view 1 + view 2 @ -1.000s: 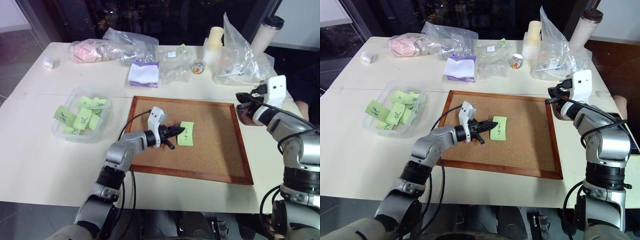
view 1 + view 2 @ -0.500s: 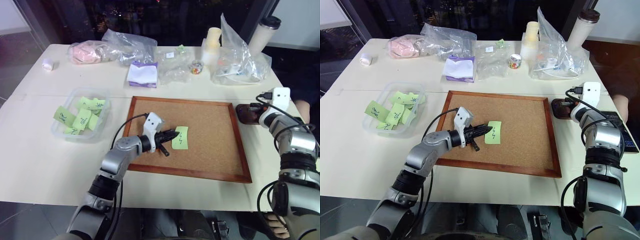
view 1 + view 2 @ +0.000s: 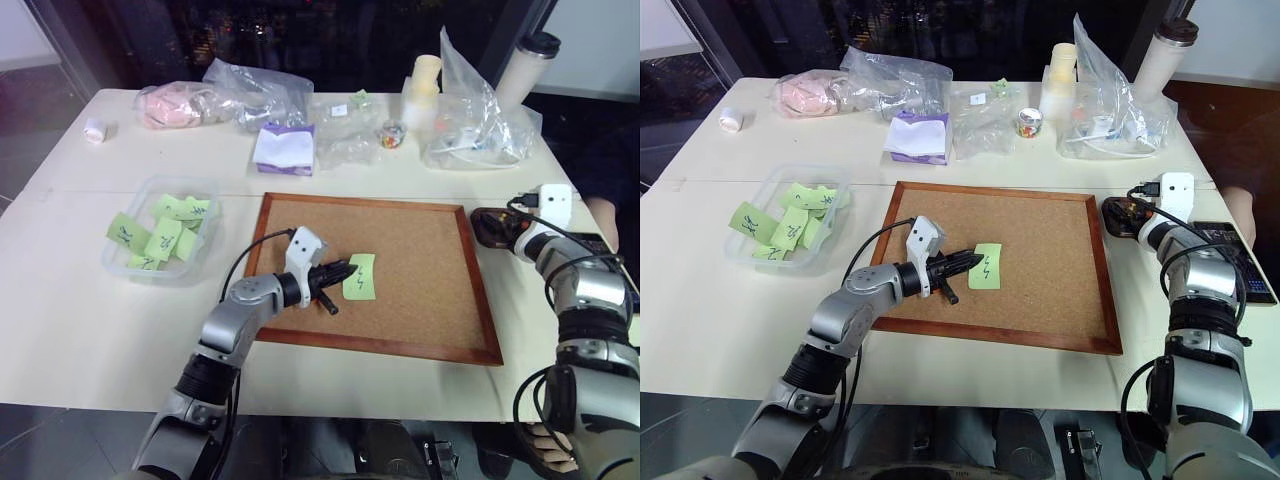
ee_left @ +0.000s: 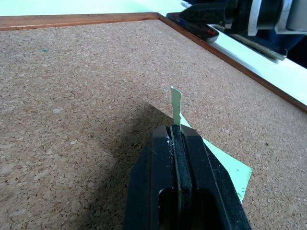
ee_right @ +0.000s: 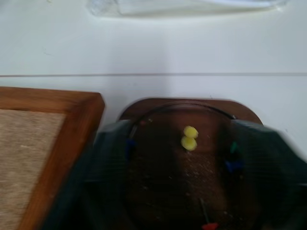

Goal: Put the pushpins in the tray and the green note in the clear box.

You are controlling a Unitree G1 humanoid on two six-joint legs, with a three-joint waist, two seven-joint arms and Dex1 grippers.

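Several green slips already lie in the clear box at the left, while the green note is yet to be carried there from the cork board. It is pinched by its edge in the closed left gripper. At the right, pushpins lie in the tray, over which the right gripper is spread wide, empty.

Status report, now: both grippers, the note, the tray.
Left gripper shut on green note over cork board. Right gripper open above tray, pushpins inside. Nothing blocking.
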